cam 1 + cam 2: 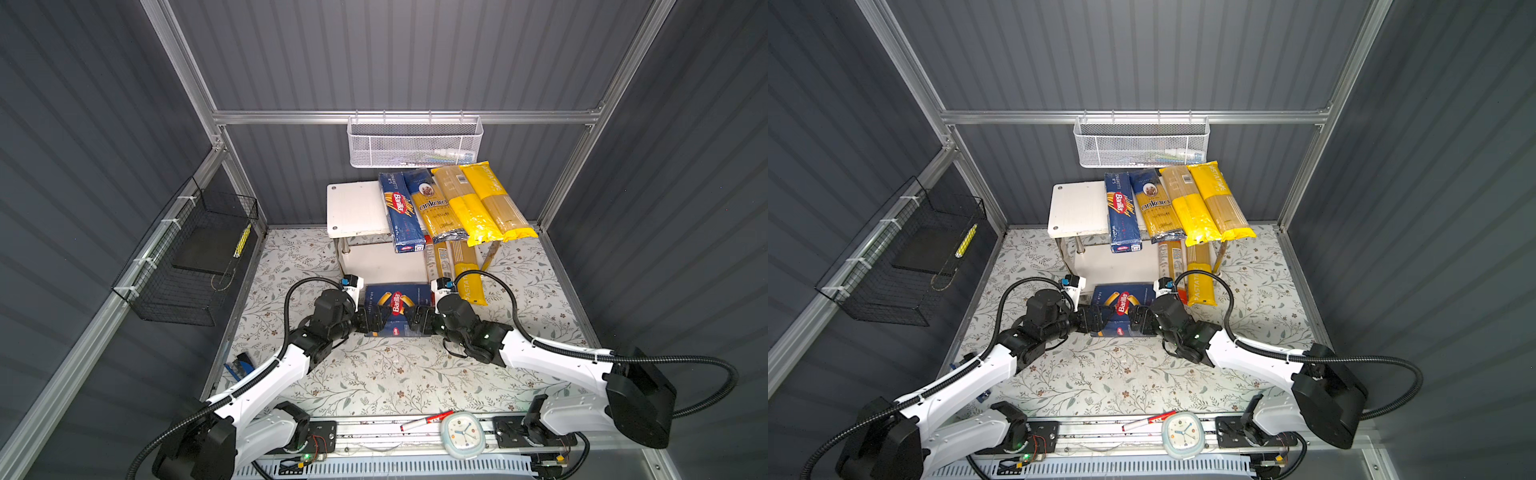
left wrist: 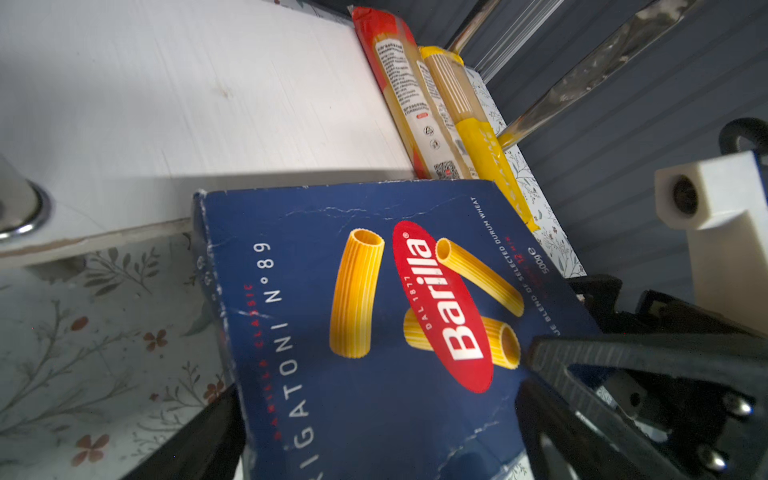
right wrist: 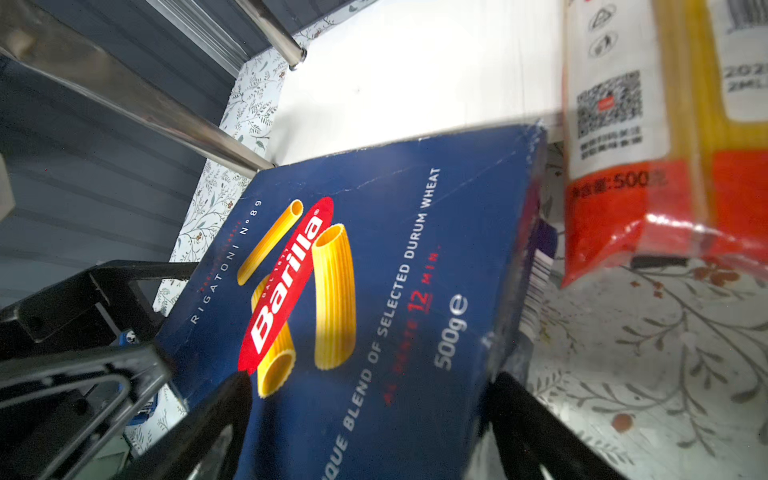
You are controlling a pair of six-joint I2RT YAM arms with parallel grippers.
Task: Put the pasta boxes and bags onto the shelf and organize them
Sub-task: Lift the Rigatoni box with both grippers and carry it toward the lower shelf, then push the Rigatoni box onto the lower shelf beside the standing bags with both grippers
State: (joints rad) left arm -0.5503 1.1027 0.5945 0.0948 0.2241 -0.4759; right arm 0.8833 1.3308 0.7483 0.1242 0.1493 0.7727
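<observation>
Two pincers on one carton here. The left pincer (image 1: 379, 318) and the right pincer (image 1: 411, 319) face each other with jaws spread wide. Between them is the rigatoni box (image 1: 399, 296), gripped from opposite sides. In the right wrist view the dark blue carton runs up between that pincer's black fingers (image 3: 220, 411). The left wrist view shows the same on its side, a finger hugging the carton's edge. The box is tilted, its far edge right at the front of the lower board of the shelf (image 1: 357, 208).

Just past the right pincer, the clear bag with red ends (image 3: 615, 195) lies on that lower board. Tight against its outer side is a yellow PASTATIME bag (image 1: 471, 278). Its near end pokes out over the tabletop (image 1: 374, 374), just beside the right wrist.

Higher up and beyond both pincers, the top board is loaded. The spaghetti box (image 1: 399, 212), the ankara bag (image 1: 436, 208), a second PASTATIME bag (image 1: 467, 208) and a third PASTATIME bag (image 1: 505, 199) lie side by side. All four overhang the front edge.

Further out, a white mesh basket (image 1: 415, 143) hangs on the rear rail above the shelf. Well off to the left pincer's outer side, a black wire basket (image 1: 191, 257) is fixed to the wall.
</observation>
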